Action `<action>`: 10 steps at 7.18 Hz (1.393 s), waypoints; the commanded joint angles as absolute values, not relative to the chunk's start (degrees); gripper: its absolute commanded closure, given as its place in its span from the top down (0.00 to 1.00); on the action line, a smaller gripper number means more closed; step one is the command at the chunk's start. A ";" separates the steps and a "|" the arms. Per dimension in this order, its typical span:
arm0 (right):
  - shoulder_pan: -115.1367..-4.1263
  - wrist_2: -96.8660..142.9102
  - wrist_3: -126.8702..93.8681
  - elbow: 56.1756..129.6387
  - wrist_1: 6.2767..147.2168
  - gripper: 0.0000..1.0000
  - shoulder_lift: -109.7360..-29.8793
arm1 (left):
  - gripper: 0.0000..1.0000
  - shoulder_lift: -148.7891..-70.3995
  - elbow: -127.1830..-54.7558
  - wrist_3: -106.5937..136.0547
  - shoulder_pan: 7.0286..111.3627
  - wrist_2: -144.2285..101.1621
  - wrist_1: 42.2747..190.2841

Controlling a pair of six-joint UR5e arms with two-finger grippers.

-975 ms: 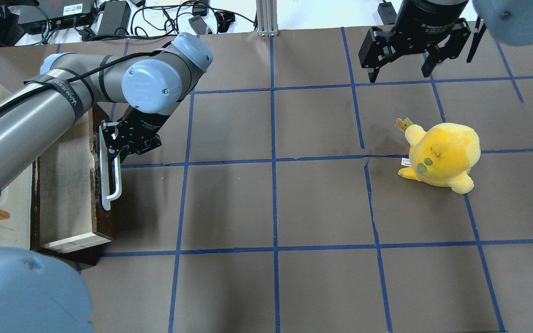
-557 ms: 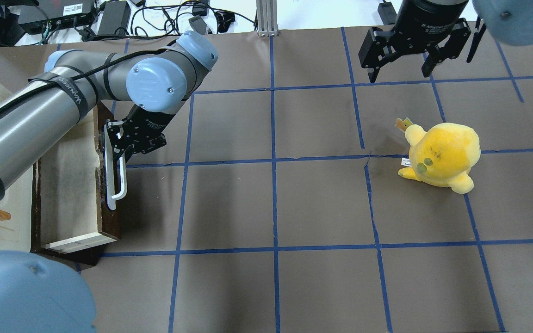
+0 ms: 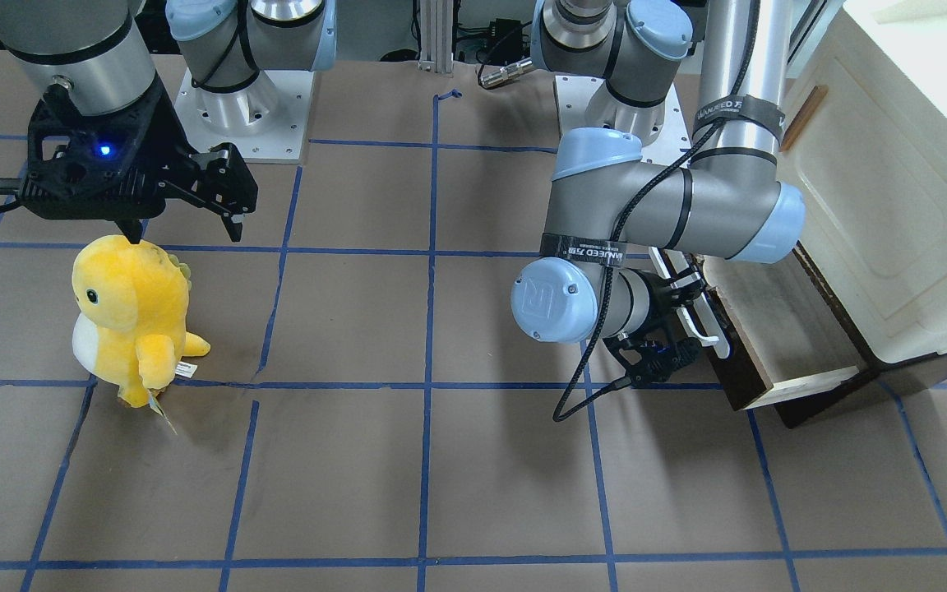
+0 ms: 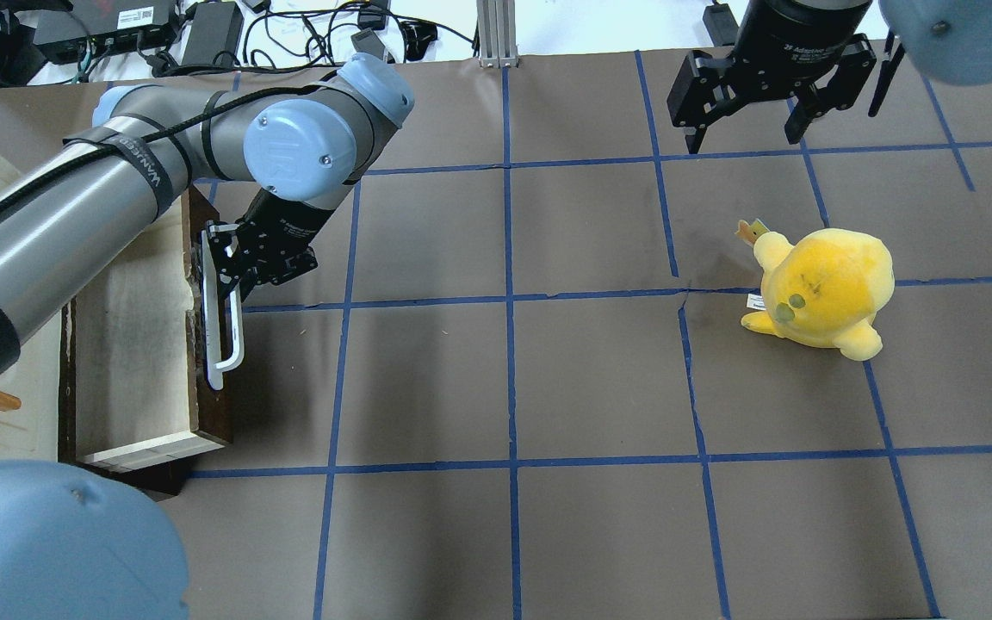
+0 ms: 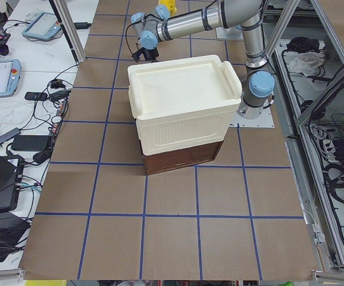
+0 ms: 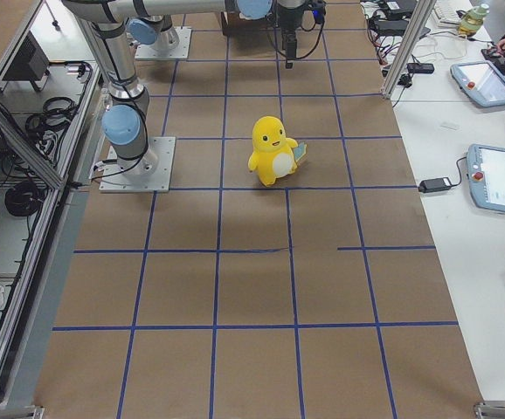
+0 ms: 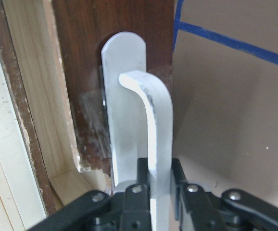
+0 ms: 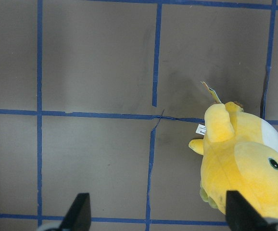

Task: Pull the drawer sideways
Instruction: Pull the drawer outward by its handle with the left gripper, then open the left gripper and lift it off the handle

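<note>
Clamps the left gripper (image 7: 159,175) onto the white bar handle (image 7: 153,125), one black finger (image 7: 129,199) pressed against each side of the bar, near the handle's far end in the overhead view. Reaches there with the left arm bent low across the table's left end, wrist level with the drawer front.

Finds the drawer (image 4: 130,344) at the far left of the table (image 4: 505,387), standing partway out of the bottom of the cream-white cabinet (image 5: 181,113). Shows the pale wooden tray open to the overhead camera, with the dark brown front (image 4: 210,413) facing right toward the middle of the table. Shows the handle (image 4: 225,344) running along that front, and the left gripper (image 4: 222,284) closed on its upper stretch. Shows the same grasp from the front-facing camera, partly hidden behind the elbow joint.

Hangs the right gripper (image 4: 743,138) above the far right part of the table, fingers spread wide with nothing between them. Confirms this in the right wrist view, with both fingertips (image 8: 79,211) well apart over brown paper, blue tape lines and the yellow plush toy.

Leaves a yellow plush toy (image 4: 823,288) upright on the right side, nearer than the right gripper (image 3: 186,232) and apart from it, well away from the drawer.
</note>
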State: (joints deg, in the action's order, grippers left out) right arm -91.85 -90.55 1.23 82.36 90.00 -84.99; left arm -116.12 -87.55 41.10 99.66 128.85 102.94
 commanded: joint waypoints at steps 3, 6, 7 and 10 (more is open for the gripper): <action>-91.85 -90.61 1.23 82.35 90.00 1.00 -84.99 | 1.00 -114.61 -87.02 39.91 99.76 128.67 102.83; -91.85 -90.62 1.23 82.35 90.00 1.00 -84.99 | 1.00 -109.97 -82.29 31.35 100.11 119.99 103.44; -91.85 -90.53 1.32 82.35 90.00 1.00 -84.99 | 1.00 -107.43 -80.18 28.51 100.19 117.88 103.36; -91.85 -90.53 1.23 82.35 90.00 1.00 -84.99 | 1.00 -102.15 -74.10 12.45 96.70 102.49 100.20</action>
State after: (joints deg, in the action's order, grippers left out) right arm -91.85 -90.59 1.24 82.35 90.00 -84.99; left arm -104.31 -76.13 19.10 98.52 106.39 101.19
